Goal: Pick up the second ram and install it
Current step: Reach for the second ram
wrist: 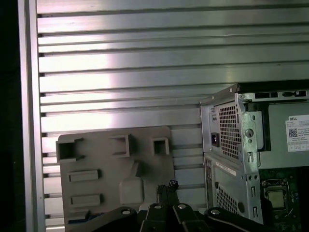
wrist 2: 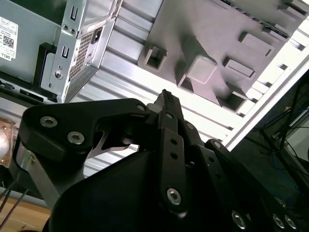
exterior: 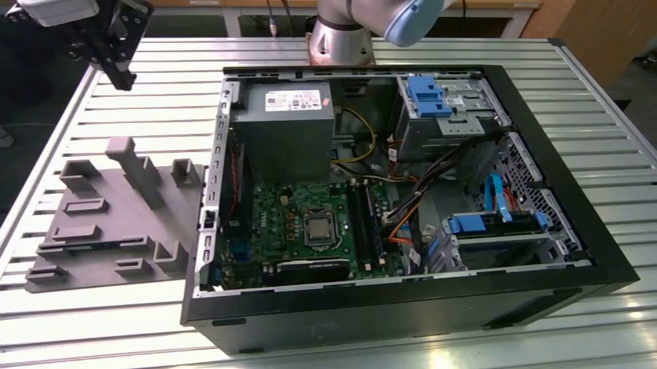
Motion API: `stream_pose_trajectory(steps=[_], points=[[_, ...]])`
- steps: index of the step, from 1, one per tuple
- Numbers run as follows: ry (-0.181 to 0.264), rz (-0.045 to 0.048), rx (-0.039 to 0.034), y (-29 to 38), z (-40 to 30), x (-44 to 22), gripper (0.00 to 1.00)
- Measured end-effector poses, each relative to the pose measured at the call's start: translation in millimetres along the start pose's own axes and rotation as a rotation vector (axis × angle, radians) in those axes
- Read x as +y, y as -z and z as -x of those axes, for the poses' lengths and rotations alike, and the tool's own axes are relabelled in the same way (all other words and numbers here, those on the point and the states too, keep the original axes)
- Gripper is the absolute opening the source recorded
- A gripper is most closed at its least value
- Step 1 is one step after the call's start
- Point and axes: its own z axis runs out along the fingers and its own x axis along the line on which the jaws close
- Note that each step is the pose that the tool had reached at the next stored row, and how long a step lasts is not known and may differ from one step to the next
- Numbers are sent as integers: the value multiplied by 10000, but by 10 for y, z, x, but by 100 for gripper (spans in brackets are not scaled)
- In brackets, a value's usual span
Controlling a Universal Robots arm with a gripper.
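Observation:
My gripper (exterior: 121,75) hangs high over the back of the table at the exterior view's left, beyond the gray fixture (exterior: 113,207). Its fingers are shut together with nothing between them in both wrist views (wrist 2: 166,99) (wrist: 170,185). A thin bluish strip, apparently the second ram (exterior: 92,245), lies in a slot near the front of the fixture, and its blue edge (wrist: 81,221) also appears in the first wrist view. The open computer case (exterior: 411,307) holds the green motherboard (exterior: 292,211) with its long black memory slots (exterior: 365,219).
The case lies on its side on the slatted aluminium table (exterior: 154,84). Inside it are the power supply (exterior: 282,123), blue drive brackets (exterior: 431,96) and loose cables (exterior: 411,215). Upright posts (exterior: 134,165) rise from the fixture. The arm's base (exterior: 344,34) stands behind the case.

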Motion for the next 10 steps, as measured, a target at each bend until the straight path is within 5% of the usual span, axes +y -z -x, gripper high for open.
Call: stream_pose_trajectory(steps=[10], points=[[0,0,0,2,-99,-8,11]])
